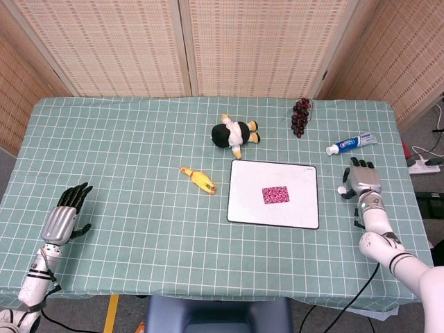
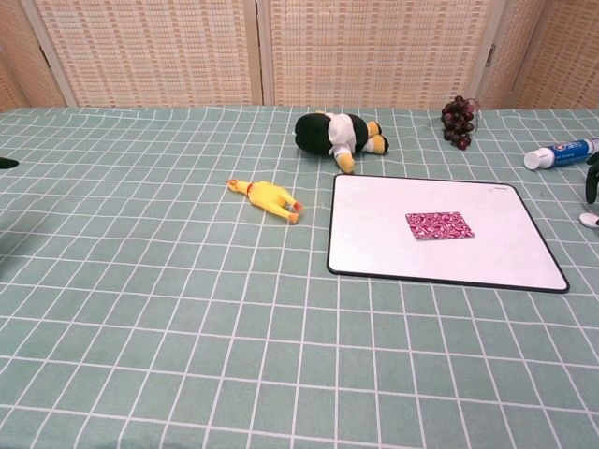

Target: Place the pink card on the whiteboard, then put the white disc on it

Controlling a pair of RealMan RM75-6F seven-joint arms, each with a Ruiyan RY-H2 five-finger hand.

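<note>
Pink card (image 1: 276, 195) already sits mid-whiteboard (image 1: 250, 208). Right hand (image 1: 364, 182) hangs beside the white disc (image 2: 590, 220) just off the board's right edge, fingers loosely spread, holding nothing; a flat disc could easily skid away.

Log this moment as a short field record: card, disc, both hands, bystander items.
pink card: flat on whiteboard, near centre
white disc: on cloth right of the board, mostly visible beside right thumb
left hand: resting far left, fingers apart, holding nothing
others: plush penguin, rubber chicken, grapes, toothpaste
stage: card step done, disc pending
</note>
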